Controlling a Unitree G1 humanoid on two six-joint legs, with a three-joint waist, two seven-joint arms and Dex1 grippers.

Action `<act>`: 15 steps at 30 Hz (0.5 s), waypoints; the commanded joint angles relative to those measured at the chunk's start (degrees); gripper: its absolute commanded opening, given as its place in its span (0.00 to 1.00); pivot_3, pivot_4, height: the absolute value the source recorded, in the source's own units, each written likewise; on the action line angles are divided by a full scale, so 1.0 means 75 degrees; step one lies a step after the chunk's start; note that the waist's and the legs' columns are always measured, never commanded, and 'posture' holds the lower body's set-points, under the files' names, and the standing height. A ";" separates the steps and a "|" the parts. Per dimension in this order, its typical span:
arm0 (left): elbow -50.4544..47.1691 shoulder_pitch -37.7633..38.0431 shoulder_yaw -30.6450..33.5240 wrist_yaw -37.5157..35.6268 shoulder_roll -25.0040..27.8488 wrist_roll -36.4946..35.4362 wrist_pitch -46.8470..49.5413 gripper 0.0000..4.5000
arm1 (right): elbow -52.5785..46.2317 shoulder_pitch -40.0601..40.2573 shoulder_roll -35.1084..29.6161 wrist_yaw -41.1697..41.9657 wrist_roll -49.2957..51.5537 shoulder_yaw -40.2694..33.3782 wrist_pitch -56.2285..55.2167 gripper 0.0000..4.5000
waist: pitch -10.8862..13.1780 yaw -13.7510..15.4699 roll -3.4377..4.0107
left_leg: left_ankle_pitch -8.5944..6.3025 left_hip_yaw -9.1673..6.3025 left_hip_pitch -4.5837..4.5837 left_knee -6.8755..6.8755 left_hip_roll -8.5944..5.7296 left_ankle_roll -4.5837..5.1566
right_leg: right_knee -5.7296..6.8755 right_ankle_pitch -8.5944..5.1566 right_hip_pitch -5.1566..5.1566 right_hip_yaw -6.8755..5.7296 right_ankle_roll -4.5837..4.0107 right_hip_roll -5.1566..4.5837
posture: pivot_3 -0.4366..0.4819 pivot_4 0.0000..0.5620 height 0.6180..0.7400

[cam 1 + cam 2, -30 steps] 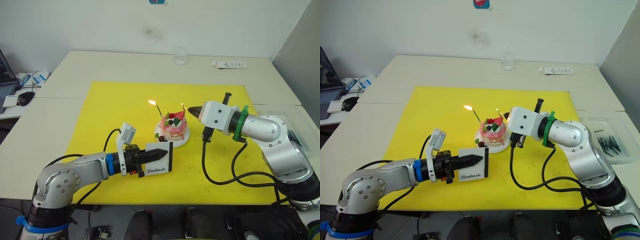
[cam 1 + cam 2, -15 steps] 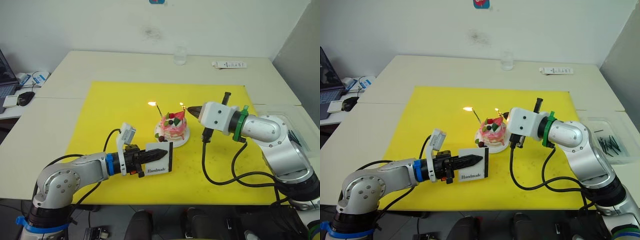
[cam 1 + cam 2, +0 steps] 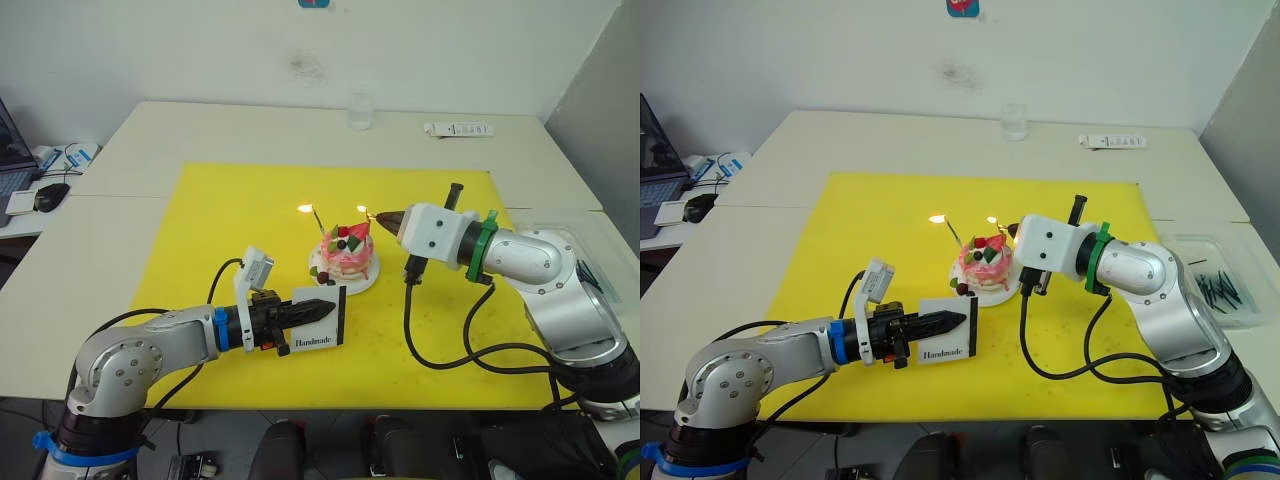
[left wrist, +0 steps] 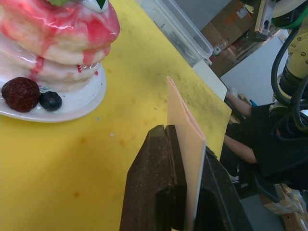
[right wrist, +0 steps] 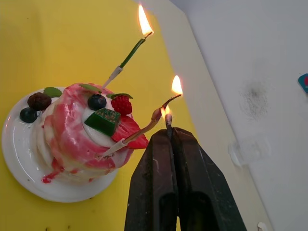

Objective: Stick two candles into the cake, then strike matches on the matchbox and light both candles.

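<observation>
Yellow mat (image 3: 230, 215) is carrying the cake (image 3: 346, 255) near its middle; pinkish-tan candle (image 5: 144, 129) is now flaming alongside green candle (image 5: 126, 58). Right gripper (image 5: 169, 132) is pinching a burning match (image 5: 168, 120); left gripper (image 3: 322, 309) is clamping the matchbox (image 3: 320, 319).

One word to read: "Handmade" on the matchbox

We read "Handmade" in black letters low on the white face of the matchbox (image 3: 948, 340), which is held upright above the yellow mat (image 3: 890, 215) of the counter (image 3: 820, 150), clamped in the left pincer (image 3: 958, 320). We also see rows of small dark marks on the long white strip (image 3: 1112, 141) lying at the far side of the counter, but they are too small for us to read. A blue and red sign (image 3: 962, 7) on the wall is cut off at the edge, and we cannot make out its lettering.
</observation>
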 commanded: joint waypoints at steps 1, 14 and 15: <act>-0.0145 -0.0112 0.0017 -0.0072 -0.0083 -0.0103 -0.0091 0.00 | -0.0101 0.0270 -0.0311 -0.0265 -0.0133 -0.0839 0.0151 0.01 | 0.0000 0.0036 0.0000 | 0.0000 0.0000 -0.0002 0.0000 -0.0001 0.0000 | -0.0001 0.0000 0.0000 0.0000 0.0000 -0.0001 | 0.48 0.27 1.00; -0.0367 -0.0122 -0.0581 0.0530 -0.0705 0.0262 -0.0117 0.00 | 0.1311 0.2302 -0.1343 -0.0939 0.0110 -0.4612 0.1104 0.01 | -0.0002 0.0134 0.0003 | 0.0000 0.0008 -0.0007 0.0002 -0.0007 0.0001 | -0.0002 0.0000 -0.0002 0.0009 -0.0001 -0.0002 | 0.48 0.27 1.00; -0.0391 -0.0089 -0.0657 0.0567 -0.0778 0.0322 -0.0133 0.00 | 0.1495 0.2450 -0.1233 -0.1057 0.0156 -0.4819 0.1219 0.01 | -0.0002 0.0134 0.0003 | 0.0000 0.0003 -0.0004 0.0000 -0.0004 0.0001 | -0.0002 0.0000 0.0000 0.0006 -0.0001 0.0001 | 0.48 0.27 1.00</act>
